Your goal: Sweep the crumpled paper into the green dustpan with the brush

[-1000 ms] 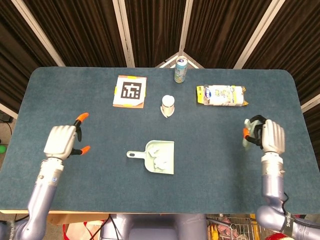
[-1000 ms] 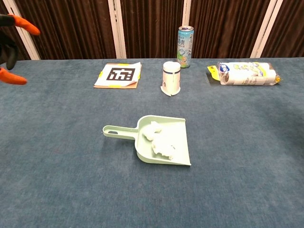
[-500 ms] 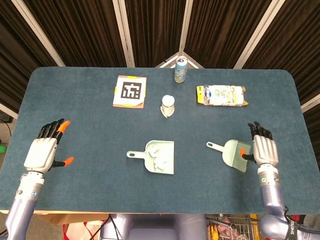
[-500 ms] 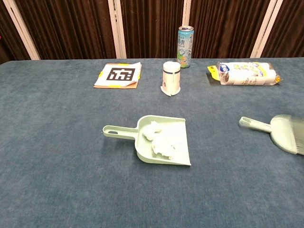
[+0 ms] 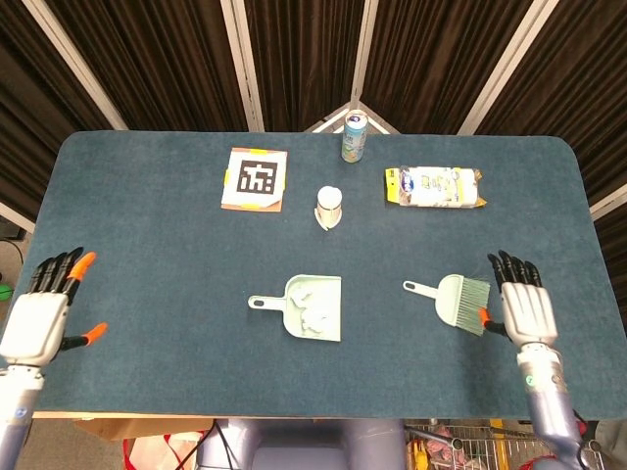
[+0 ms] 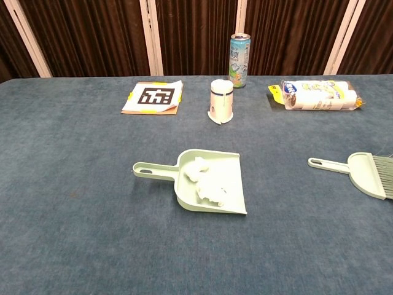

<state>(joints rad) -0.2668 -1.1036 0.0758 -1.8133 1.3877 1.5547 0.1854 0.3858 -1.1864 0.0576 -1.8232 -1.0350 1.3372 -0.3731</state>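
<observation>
Table (image 5: 147,225): blue-grey cloth top, dark curtains (image 5: 294,59) behind. Dustpan (image 5: 328,323) at centre, crumpled paper (image 5: 312,313) inside it. Brush (image 5: 453,299) flat on the table to its right, just beside the right hand (image 5: 527,311), fingers spread, empty. Left hand (image 5: 37,318) likewise spread, empty. Both hands appear in the head view only.

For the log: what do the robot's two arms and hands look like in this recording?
Both match: the left hand and right hand have pale silver-grey backs and black fingers with some orange fingertips, on smooth silver-grey cylindrical forearms. Some cables and markings are visible.
</observation>
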